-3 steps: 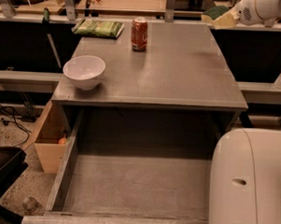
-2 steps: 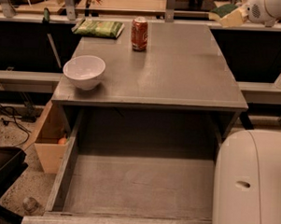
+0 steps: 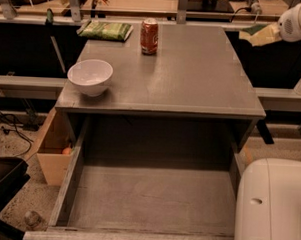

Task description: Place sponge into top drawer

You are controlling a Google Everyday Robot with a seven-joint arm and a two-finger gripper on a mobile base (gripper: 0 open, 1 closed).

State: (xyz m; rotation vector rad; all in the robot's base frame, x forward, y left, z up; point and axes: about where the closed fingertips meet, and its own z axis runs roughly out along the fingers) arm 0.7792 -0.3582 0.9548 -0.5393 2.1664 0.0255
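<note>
The sponge [image 3: 260,33], pale yellow with a dark green top, hangs in the air off the cabinet's back right corner. My gripper [image 3: 275,31] is at the top right edge of the view, below the white wrist [image 3: 298,20], and is shut on the sponge. The top drawer [image 3: 152,197] is pulled wide open toward the camera, below the grey cabinet top [image 3: 192,74]. Its grey flat bottom holds nothing. The gripper is far behind and to the right of the drawer.
On the cabinet top stand a white bowl [image 3: 90,76] at front left, a red soda can [image 3: 149,36] and a green patterned packet [image 3: 105,30] at the back. A light-wood box [image 3: 51,150] sits left of the drawer. My white body [image 3: 272,207] fills the lower right.
The gripper with the sponge has moved to the right and slightly down, toward the view's right edge. Nothing on the cabinet or in the drawer has moved.
</note>
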